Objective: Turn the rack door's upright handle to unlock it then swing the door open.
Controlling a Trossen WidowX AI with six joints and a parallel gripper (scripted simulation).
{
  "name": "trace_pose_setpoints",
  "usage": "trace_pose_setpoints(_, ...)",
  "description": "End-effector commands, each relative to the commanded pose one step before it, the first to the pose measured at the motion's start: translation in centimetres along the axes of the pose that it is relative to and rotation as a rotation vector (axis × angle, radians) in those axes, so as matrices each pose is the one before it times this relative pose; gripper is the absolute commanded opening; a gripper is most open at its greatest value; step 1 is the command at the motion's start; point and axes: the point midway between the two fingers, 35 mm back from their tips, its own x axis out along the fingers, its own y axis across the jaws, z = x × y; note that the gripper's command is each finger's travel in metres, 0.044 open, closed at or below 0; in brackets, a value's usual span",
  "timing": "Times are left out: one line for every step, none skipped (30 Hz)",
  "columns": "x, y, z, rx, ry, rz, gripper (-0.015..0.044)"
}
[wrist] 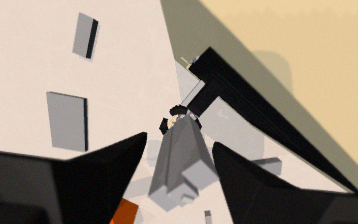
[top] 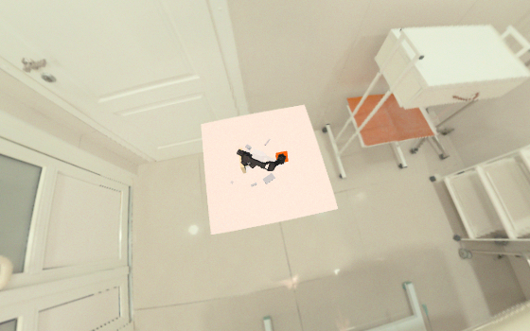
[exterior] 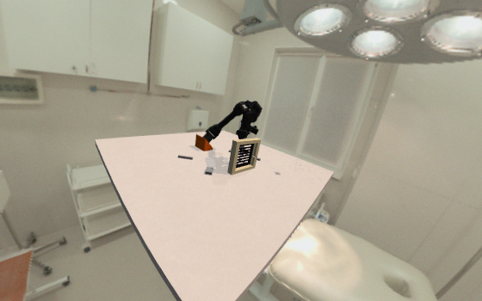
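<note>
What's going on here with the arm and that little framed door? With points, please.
The black arm (top: 256, 161) (exterior: 228, 119) is working at the rack door's handle (wrist: 182, 155). Its fingers stand open on either side of the handle, with gaps visible, so nothing is gripped. The door (wrist: 272, 127) stands swung out from the tan frame (exterior: 233, 158); I can't tell its exact angle. The arm still has to get clear.

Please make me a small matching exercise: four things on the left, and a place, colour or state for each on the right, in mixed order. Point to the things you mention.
Things
1. gripper (wrist: 180, 141)
2. arm base (exterior: 204, 144)
3. door frame (exterior: 233, 160)
4. table (top: 303, 199) (exterior: 194, 215)

Descriptions
A. orange
B. fingers apart, with the grey handle between them
C. pale pink, under the arm
D. tan, standing upright

Right pairs: 1-B, 2-A, 3-D, 4-C
</note>
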Motion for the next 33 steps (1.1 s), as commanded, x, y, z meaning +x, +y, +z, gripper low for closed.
trace_pose_setpoints(0.02, -0.046, -0.035, 0.1692, 0.00092, -0.00029, 0.0286)
trace_pose_setpoints(0.0, 0.0, 0.0, 0.0495, -0.00001, -0.00001, 0.0286)
trace_pose_setpoints(0.0, 0.0, 0.0, 0.0495, -0.00001, -0.00001, 0.0286)
trace_pose_setpoints(0.0, 0.0, 0.0, 0.0495, -0.00001, -0.00001, 0.0286)
trace_pose_setpoints(0.0, 0.0, 0.0, 0.0495, -0.00001, 0.0, 0.0286)
trace_pose_setpoints(0.0, 0.0, 0.0, 0.0495, -0.00001, 0.0, 0.0286)
trace_pose_setpoints(0.0, 0.0, 0.0, 0.0495, -0.00001, 0.0, 0.0286)
trace_pose_setpoints(0.0, 0.0, 0.0, 0.0495, -0.00001, 0.0, 0.0286)
trace_pose_setpoints(-0.001, 0.0, 0.0, 0.0495, -0.00002, -0.00003, 0.0286)
trace_pose_setpoints(-0.001, 0.0, 0.0, 0.0495, -0.00002, -0.00003, 0.0286)
trace_pose_setpoints(-0.001, 0.0, 0.0, 0.0495, -0.00003, -0.00002, 0.0286)
trace_pose_setpoints(-0.001, 0.0, 0.0, 0.0495, -0.00003, -0.00002, 0.0286)
trace_pose_setpoints(-0.001, 0.0, 0.0, 0.0495, -0.00003, -0.00002, 0.0286)
trace_pose_setpoints(-0.001, 0.0, 0.0, 0.0495, -0.00003, -0.00002, 0.0286)
trace_pose_setpoints(-0.001, 0.0, 0.0, 0.0495, -0.00003, -0.00002, 0.0286)
trace_pose_setpoints(-0.001, 0.0, 0.0, 0.0495, -0.00003, -0.00002, 0.0286)
trace_pose_setpoints(-0.001, 0.0, 0.0, 0.0495, -0.00002, -0.00001, 0.0286)
trace_pose_setpoints(-0.001, 0.0, 0.0, 0.0495, -0.00002, -0.00001, 0.0286)
trace_pose_setpoints(0.0, 0.0, 0.0, 0.0495, 0.00001, 0.0, 0.0286)
trace_pose_setpoints(0.0, 0.0, 0.0, 0.0496, 0.00001, 0.0, 0.0286)
trace_pose_setpoints(0.0, 0.0, 0.0, 0.0496, 0.00001, 0.0, 0.0286)
trace_pose_setpoints(0.0, 0.0, 0.0, 0.0496, 0.00001, 0.0, 0.0286)
trace_pose_setpoints(0.0, 0.0, 0.0, 0.0496, 0.00001, 0.0, 0.0286)
trace_pose_setpoints(0.0, 0.0, 0.0, 0.0496, 0.00001, 0.0, 0.0286)
trace_pose_setpoints(0.0, 0.0, 0.0, 0.0496, 0.00001, 0.0, 0.0286)
trace_pose_setpoints(0.0, 0.0, 0.0, 0.0496, 0.00001, 0.0, 0.0286)
trace_pose_setpoints(0.0, 0.0, 0.0, 0.0496, 0.00001, 0.0, 0.0286)
trace_pose_setpoints(0.0, 0.0, 0.0, 0.0496, 0.00001, 0.0, 0.0286)
trace_pose_setpoints(0.0, 0.0, 0.0, 0.0495, 0.00001, 0.0, 0.0286)
trace_pose_setpoints(0.0, 0.0, 0.0, 0.0496, 0.00001, 0.0, 0.0286)
trace_pose_setpoints(0.0, 0.0, 0.0, 0.0496, 0.00001, 0.0, 0.0286)
trace_pose_setpoints(0.0, 0.0, 0.0, 0.0496, 0.00001, 0.0, 0.0286)
trace_pose_setpoints(0.0, 0.0, 0.0, 0.0496, 0.00001, -0.00001, 0.0286)
